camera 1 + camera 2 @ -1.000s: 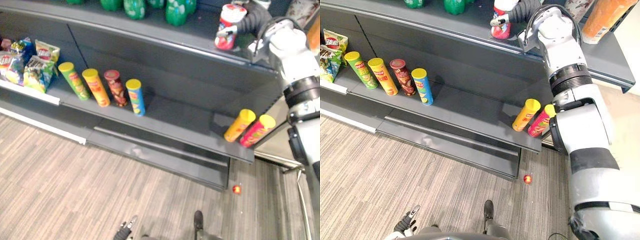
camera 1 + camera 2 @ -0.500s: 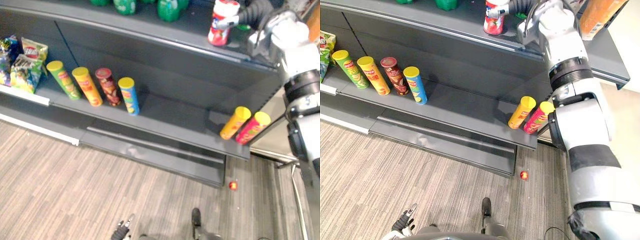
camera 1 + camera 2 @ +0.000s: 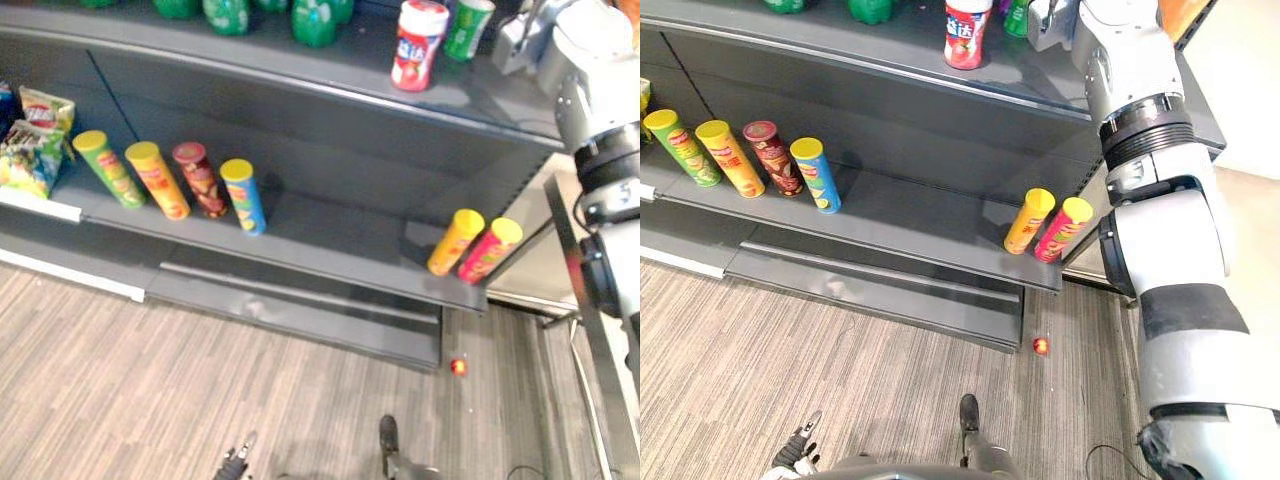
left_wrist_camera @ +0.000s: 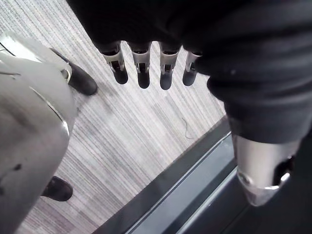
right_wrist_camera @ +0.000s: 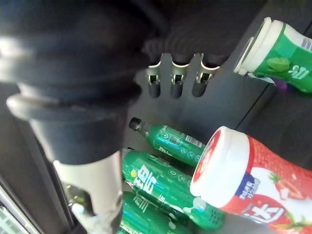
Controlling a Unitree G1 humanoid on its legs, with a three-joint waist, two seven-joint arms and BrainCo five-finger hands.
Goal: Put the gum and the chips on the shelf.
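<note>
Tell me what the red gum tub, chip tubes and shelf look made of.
Red gum tub: likely plastic, with a glossy printed wrap and a smooth white lid catching light.
Chip tubes: probably cardboard under a printed, slightly shiny sleeve, with flat coloured caps.
Shelf: apparently painted metal, matte dark grey, with thin straight edges.

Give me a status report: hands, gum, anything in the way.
Left robot hand open, over floor. Right robot hand open, holding nothing. Red gum jar upright on upper shelf beside green jar. Nothing blocking.

Bright even light from above; soft shadow under upper shelf (image 3: 480, 90)
</note>
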